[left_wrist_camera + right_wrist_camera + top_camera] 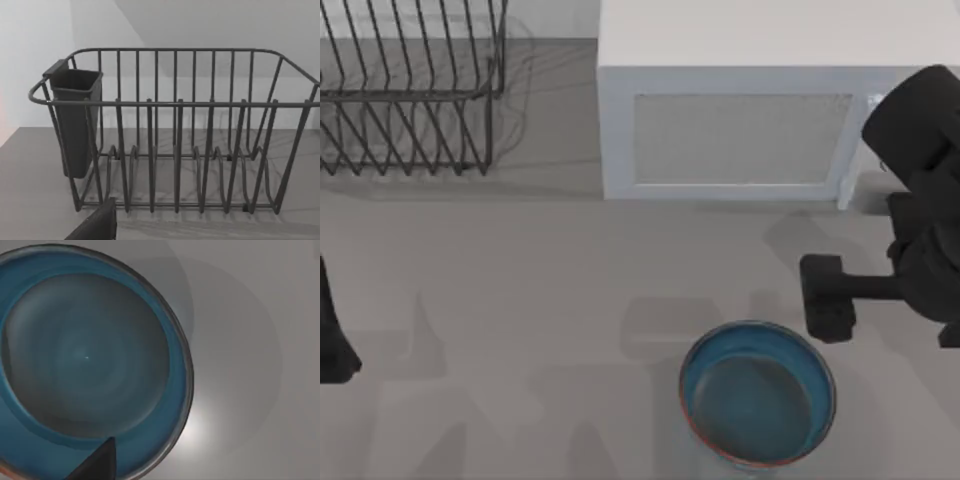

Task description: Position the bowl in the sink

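The bowl (757,393), glossy blue inside with a grey-blue bottom and a reddish-brown rim, stands upright on the table near the front edge, right of centre. In the right wrist view the bowl (85,360) is seen from straight above and holds nothing. My right gripper (825,297) hangs above the table just behind and to the right of the bowl's rim, apart from it. My left arm (332,345) is parked at the table's left edge. The sink is out of view.
A white microwave (740,120) stands at the back, centre to right. A dark wire dish rack (410,90) sits at the back left; the rack (175,130) has a utensil cup (75,120) hung on one end.
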{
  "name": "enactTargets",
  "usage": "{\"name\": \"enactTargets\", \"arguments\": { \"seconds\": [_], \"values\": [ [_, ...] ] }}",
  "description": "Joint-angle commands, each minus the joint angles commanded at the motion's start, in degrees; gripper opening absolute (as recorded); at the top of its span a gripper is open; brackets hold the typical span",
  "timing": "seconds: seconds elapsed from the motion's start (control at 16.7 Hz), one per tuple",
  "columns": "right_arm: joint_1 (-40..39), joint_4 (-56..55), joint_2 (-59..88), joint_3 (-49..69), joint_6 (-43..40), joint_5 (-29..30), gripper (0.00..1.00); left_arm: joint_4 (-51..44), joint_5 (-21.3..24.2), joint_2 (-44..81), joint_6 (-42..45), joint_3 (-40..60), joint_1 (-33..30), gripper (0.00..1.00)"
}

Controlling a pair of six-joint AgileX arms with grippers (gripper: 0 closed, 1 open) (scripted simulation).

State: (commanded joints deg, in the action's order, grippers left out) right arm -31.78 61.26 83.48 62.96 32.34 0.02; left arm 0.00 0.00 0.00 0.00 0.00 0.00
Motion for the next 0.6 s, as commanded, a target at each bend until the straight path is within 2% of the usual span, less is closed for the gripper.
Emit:
{"name": "enactTargets", "arguments": {
  "seconds": [0.24, 0.6],
  "values": [
    [-3.47, 6.23, 8.54, 7.35, 3.53, 0.00, 1.00, 0.00, 0.00, 0.00, 0.00, 0.00, 0.00, 1.00],
    [-3.60, 6.74, 9.33, 8.01, 3.86, -0.02, 1.00, 0.00, 0.00, 0.00, 0.00, 0.00, 0.00, 1.00]
  ]
}}
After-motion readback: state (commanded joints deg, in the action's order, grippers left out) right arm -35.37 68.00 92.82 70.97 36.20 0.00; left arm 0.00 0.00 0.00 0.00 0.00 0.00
